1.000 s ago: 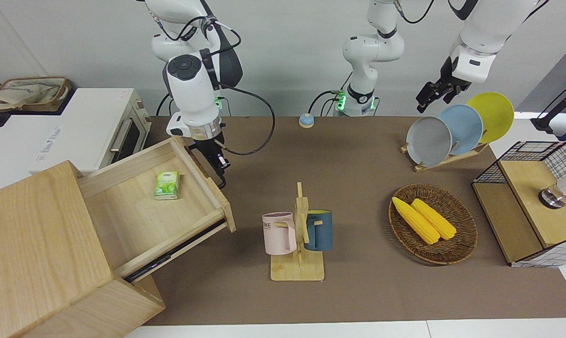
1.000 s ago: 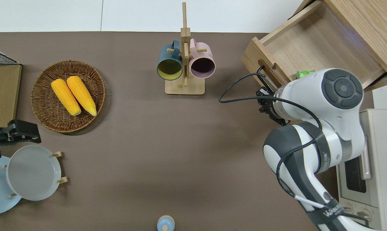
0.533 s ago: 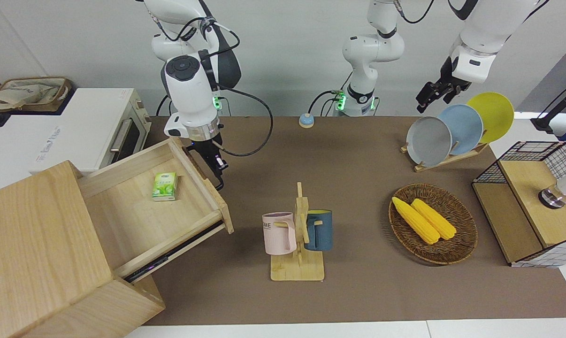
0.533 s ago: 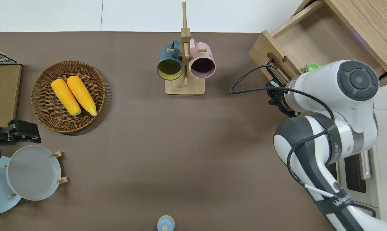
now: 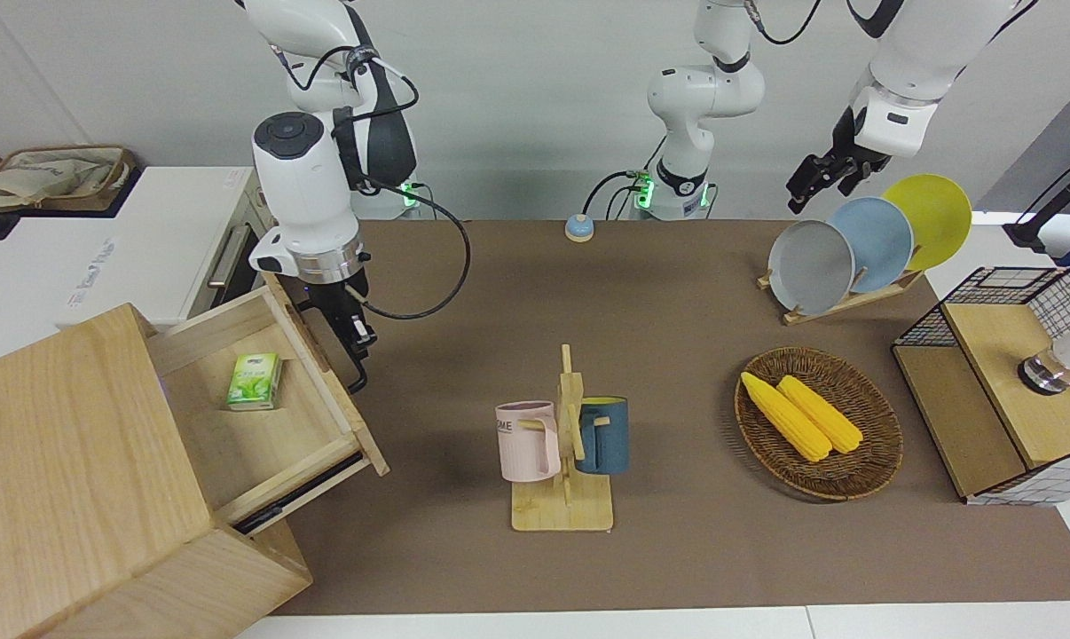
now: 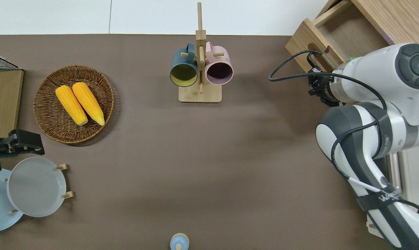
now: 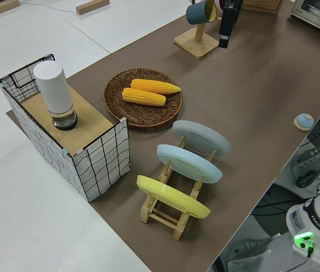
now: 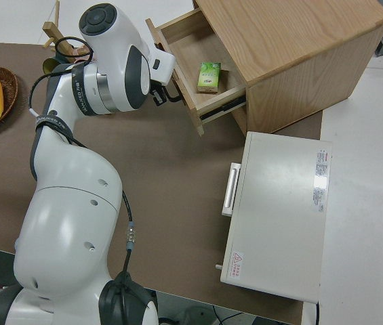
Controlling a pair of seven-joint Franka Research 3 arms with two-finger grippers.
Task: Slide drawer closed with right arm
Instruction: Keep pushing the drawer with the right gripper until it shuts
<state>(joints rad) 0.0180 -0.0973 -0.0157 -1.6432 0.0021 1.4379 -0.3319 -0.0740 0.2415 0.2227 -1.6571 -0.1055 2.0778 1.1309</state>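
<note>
Drawer (image 5: 260, 399) lower left of front view, still partly out of cabinet (image 5: 74, 461). My right gripper (image 5: 355, 351) just beside its handle, center-left; push runs toward cabinet. Can't tell finger state. Left arm parked.

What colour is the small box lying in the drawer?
Green and white; the small box in the drawer shows best in the front view.
</note>
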